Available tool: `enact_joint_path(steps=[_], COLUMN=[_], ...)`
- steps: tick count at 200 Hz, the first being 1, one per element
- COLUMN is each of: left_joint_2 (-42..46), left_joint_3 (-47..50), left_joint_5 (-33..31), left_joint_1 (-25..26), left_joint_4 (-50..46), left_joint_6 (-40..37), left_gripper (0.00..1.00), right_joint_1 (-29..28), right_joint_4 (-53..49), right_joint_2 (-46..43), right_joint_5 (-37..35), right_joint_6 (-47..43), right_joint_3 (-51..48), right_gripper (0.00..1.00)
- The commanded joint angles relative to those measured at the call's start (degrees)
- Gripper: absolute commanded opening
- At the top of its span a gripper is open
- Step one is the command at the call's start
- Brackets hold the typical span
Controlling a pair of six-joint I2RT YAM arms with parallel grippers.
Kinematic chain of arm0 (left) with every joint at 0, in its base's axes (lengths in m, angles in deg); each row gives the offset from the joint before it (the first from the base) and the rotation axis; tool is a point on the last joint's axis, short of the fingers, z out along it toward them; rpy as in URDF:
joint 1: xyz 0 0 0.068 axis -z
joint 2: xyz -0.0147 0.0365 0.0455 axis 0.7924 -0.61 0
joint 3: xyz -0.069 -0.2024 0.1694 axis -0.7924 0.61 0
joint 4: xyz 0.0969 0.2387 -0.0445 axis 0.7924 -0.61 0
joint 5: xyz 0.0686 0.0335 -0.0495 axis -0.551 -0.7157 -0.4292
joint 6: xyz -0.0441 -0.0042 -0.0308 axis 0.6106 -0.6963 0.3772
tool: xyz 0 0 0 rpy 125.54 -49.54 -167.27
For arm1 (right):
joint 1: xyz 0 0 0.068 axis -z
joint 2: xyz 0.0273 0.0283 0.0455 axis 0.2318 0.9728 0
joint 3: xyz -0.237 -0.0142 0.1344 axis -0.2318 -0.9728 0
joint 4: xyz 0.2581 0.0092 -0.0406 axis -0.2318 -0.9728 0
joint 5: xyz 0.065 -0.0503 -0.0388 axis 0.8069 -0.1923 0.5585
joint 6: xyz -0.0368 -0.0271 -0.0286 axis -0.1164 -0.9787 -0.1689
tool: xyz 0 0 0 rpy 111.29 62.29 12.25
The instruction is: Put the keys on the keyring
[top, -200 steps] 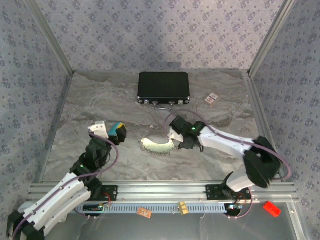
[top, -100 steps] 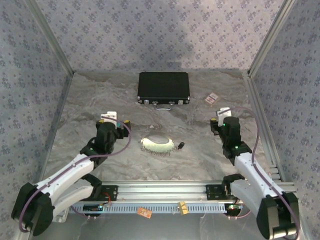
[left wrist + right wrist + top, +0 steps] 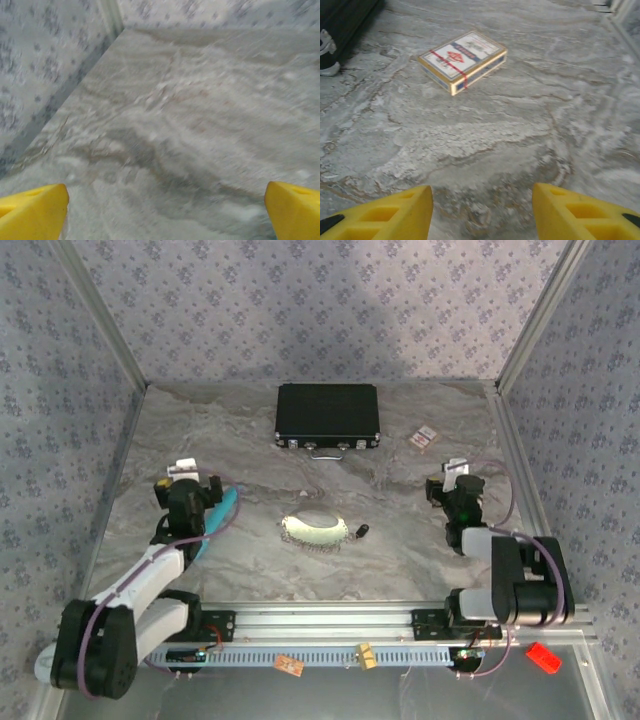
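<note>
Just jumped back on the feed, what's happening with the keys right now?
Nothing is held at this moment. The left pincer and the right pincer are both open and empty, one out at each side. The keyring lies between them with the small black key at its right end. Whether the key is threaded on is too small to tell.

I've pulled my right gripper (image 3: 452, 480) off the ring's (image 3: 314, 530) 3 o'clock end and back to the table's (image 3: 400, 455) 3 o'clock side. That uncovers the key (image 3: 361, 531), which lies just at the ring's 3 o'clock. My left gripper (image 3: 186, 488) has slid toward 9 o'clock. The stick (image 3: 217, 520), up at its fingers a second ago, now lies at its 5 o'clock.
</note>
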Motion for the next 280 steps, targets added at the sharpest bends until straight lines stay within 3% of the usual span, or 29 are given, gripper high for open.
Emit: enact_joint_path(steps=[1,68,111,129,141,158,267,277,280], left_joint_2=[-3.26,-15.98,-29.32,-27.93,-28.79,-29.35,-29.52,-29.42,-29.46], left_joint_3=[1.51,1.47,1.22,-1.99,-2.93,-6.61,-6.96,-6.83,-6.79], left_joint_5=[2.36,22.53,27.59,29.42,28.53,21.76,22.59,22.58,22.59], left_joint_1=[-1.69,-9.03,-9.28,-9.50,-9.94,-10.00,-10.56,-10.57,-10.58], left_joint_4=[9.53,26.43,39.53,30.87,30.63,24.56,23.74,23.98,24.07], left_joint_6=[-2.34,-5.10,-7.46,-8.02,-6.85,-3.92,-3.68,-3.61,-3.64], left_gripper=[1.00,1.00,1.00,1.00,1.00,1.00,1.00,1.00,1.00], right_joint_1=[-0.27,0.85,0.97,0.96,1.07,1.25,1.46,1.38,1.40], right_joint_4=[10.83,5.90,6.03,5.77,5.11,4.83,4.44,4.42,4.44], right_joint_2=[5.81,7.32,7.40,7.43,7.55,7.58,7.75,7.70,7.71], right_joint_5=[5.14,3.06,3.22,2.38,1.33,1.37,1.29,1.29,1.22], right_joint_6=[-1.44,1.13,1.16,1.52,2.09,2.42,2.71,2.65,2.61], right_joint_3=[0.87,4.32,4.33,4.56,4.93,5.16,5.43,5.39,5.38], right_gripper=[0.56,0.57,0.57,0.58,0.58,0.59,0.69,0.74,0.91])
